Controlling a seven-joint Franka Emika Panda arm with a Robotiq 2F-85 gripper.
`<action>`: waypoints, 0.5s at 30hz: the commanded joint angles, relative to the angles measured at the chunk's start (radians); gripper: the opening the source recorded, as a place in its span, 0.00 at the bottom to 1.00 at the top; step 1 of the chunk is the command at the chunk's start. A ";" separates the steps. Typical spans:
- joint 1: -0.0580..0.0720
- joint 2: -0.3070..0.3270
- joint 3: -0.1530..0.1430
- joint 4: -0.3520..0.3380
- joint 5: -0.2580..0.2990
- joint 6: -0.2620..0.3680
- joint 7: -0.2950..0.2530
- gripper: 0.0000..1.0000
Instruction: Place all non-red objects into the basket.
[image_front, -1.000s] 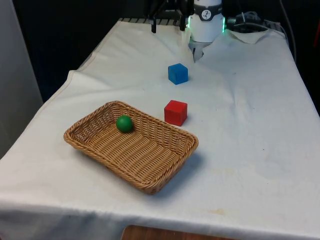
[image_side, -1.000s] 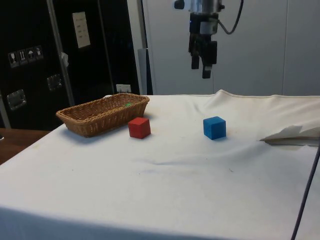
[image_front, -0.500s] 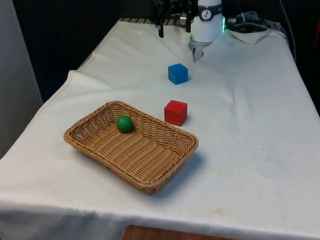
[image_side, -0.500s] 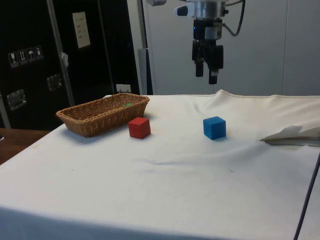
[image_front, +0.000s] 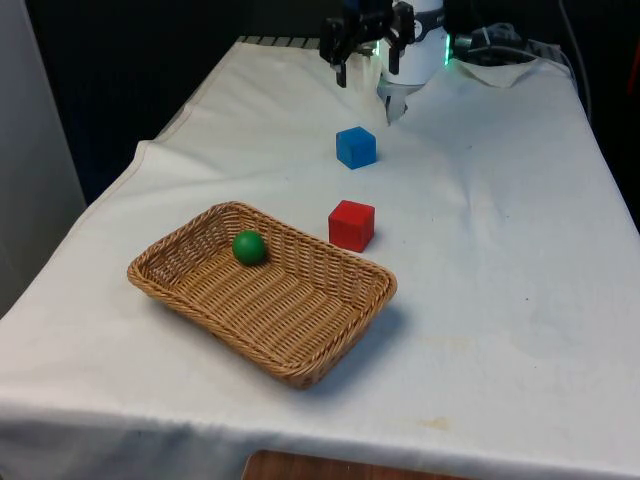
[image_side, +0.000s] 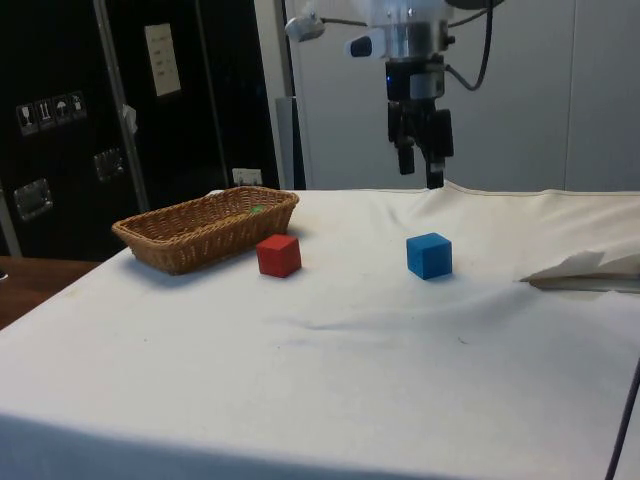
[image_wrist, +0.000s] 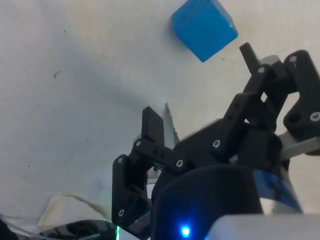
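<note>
1. A blue cube (image_front: 356, 147) sits on the white-clothed tabletop (image_front: 500, 250). It is a small, plain, solid block with sharp edges and matte faces, resting flat with one corner turned toward the front view.
2. The blue cube lies well apart from the wicker basket (image_front: 300, 345), farther up the tabletop, with a red cube (image_front: 351, 225) between the two.
3. The red cube is about the same size as the blue cube and rests just beside the basket's far rim, not touching it.
4. A green ball (image_front: 249, 247) lies inside the basket, near its far corner at the front view's left.
5. The basket is a shallow, rectangular, tan woven tray, set at an angle on the cloth.
6. The tool (image_side: 420, 170) hangs in the air above the tabletop, pointing down. Its two black fingers (image_wrist: 152, 131) are spread apart with nothing between them.
7. In the side view the blue cube rests below the tool, clear of the fingertips. In the wrist view the cube (image_wrist: 204, 27) lies beyond the fingertips, off to one side of the gap.
</note>
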 joint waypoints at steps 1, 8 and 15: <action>-0.004 0.017 0.012 -0.001 -0.015 0.016 0.026 1.00; 0.000 0.039 0.024 -0.010 -0.002 0.038 0.038 1.00; 0.005 0.071 0.023 -0.034 0.006 0.092 0.043 1.00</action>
